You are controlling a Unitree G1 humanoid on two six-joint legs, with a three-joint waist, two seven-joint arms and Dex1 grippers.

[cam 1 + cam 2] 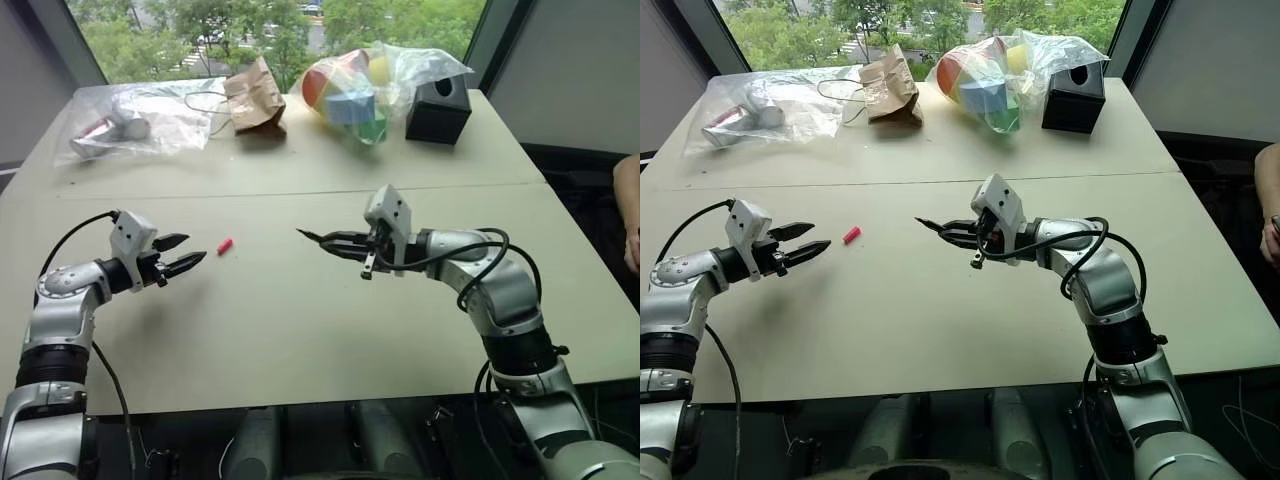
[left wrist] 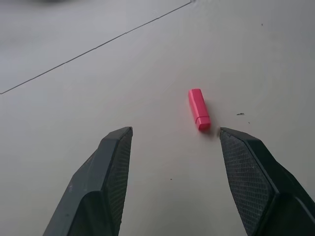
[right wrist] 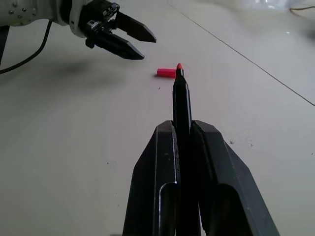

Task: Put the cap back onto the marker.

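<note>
The pink-red cap (image 1: pixel 225 245) lies flat on the beige table (image 1: pixel 300 330), left of the middle. My left gripper (image 1: pixel 196 248) hovers open just to its left, fingers pointing at it; in the left wrist view the cap (image 2: pixel 199 109) lies ahead of the spread fingertips (image 2: pixel 118 147), nearer one of them. My right gripper (image 1: pixel 325 240) is shut on the thin black marker (image 1: pixel 312 236), held above the table. The marker (image 3: pixel 182 103) sticks out past the fingers, its red tip aimed toward the cap (image 3: pixel 166 73) and the left gripper (image 3: pixel 148 47).
At the table's far side sit a clear plastic bag (image 1: pixel 130 120), a brown paper bag (image 1: pixel 253 95), a bag of coloured blocks (image 1: pixel 360 85) and a black box (image 1: pixel 438 110). A person's arm (image 1: pixel 630 210) shows at the right edge.
</note>
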